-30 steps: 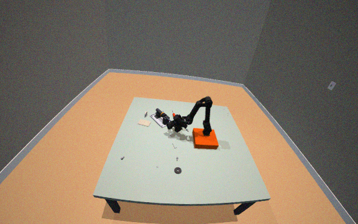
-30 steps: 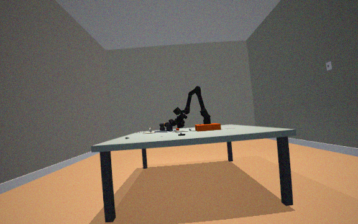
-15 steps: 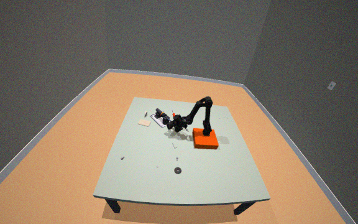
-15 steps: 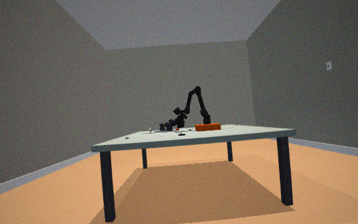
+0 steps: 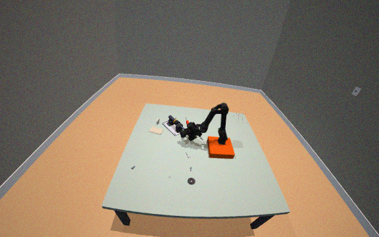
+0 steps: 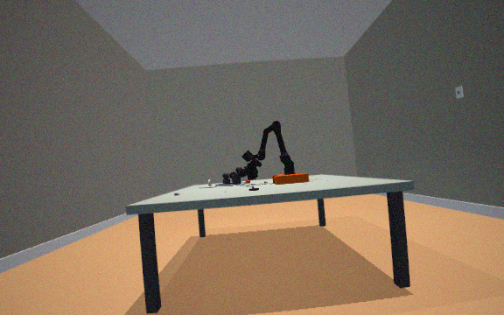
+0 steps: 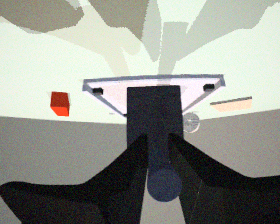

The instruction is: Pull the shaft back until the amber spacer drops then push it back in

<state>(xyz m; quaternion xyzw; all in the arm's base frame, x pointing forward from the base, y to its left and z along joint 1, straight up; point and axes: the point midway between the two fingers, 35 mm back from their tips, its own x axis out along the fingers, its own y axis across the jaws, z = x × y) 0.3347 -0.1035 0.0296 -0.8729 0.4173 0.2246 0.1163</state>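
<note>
The dark housing block (image 5: 171,118) stands at the far end of the pale base plate (image 5: 168,128) (image 7: 153,78). A thin amber spacer (image 5: 175,121) shows as a band beside the block, in line with the shaft. Other spacers cannot be told apart. My gripper (image 5: 181,130) (image 7: 157,139) is shut on the dark shaft, whose round end (image 7: 164,184) shows between and below the fingers in the wrist view. A dark block (image 7: 153,107) stands in front of the fingertips there and hides the amber spacer and any gap at the housing.
A red block (image 5: 187,122) (image 7: 60,104) stands beside the base plate. On the other side are a cream flat piece (image 5: 156,130) (image 7: 232,104) and a small upright pale object (image 5: 158,120). A dark ring (image 5: 193,181) lies nearer the table's front. The arm stands on an orange base (image 5: 220,149) (image 6: 290,178).
</note>
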